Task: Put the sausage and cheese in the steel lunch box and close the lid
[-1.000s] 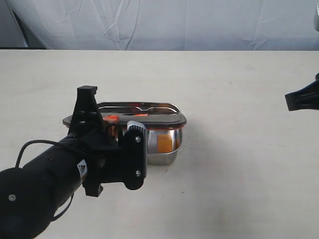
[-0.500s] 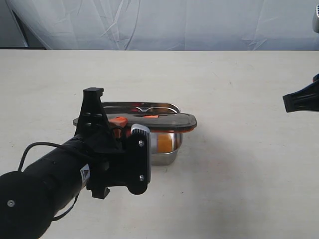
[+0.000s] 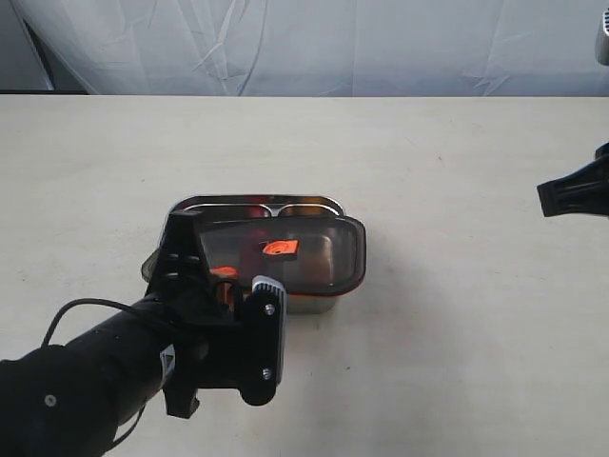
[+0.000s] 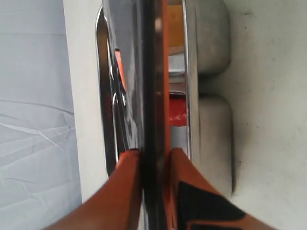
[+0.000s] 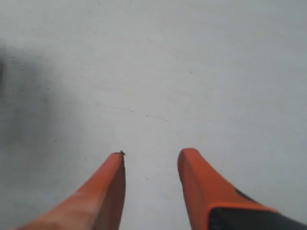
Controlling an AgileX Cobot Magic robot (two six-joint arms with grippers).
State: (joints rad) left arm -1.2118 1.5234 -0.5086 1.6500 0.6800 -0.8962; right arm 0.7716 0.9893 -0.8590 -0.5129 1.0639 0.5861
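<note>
The steel lunch box point(image 3: 257, 202) stands mid-table, and only its far rim and front wall point(image 3: 309, 303) show. The dark translucent lid point(image 3: 314, 252) with its orange valve tab point(image 3: 279, 248) hangs tilted over the box and covers most of it. My left gripper point(image 3: 179, 262) is shut on the lid's near long edge, left of its middle. In the left wrist view the lid point(image 4: 154, 86) runs edge-on between the orange fingers point(image 4: 125, 182), just above the box point(image 4: 211, 124). A red bit of the sausage point(image 4: 176, 114) shows in the near compartment. A yellow-orange patch, possibly the cheese point(image 4: 175, 28), shows in the far one. My right gripper point(image 5: 151, 153) is open over bare table.
The beige table point(image 3: 457, 324) stretches around the box, and a white cloth backdrop point(image 3: 304, 43) hangs behind it. My right gripper point(image 3: 571, 198) hovers at the far right edge, well away from the box. The left arm's black body point(image 3: 105, 381) fills the near left.
The lid has come lower over the box and tipped from edge-on, so its top face now shows. The left arm has dropped lower and nearer. The right gripper has barely moved.
</note>
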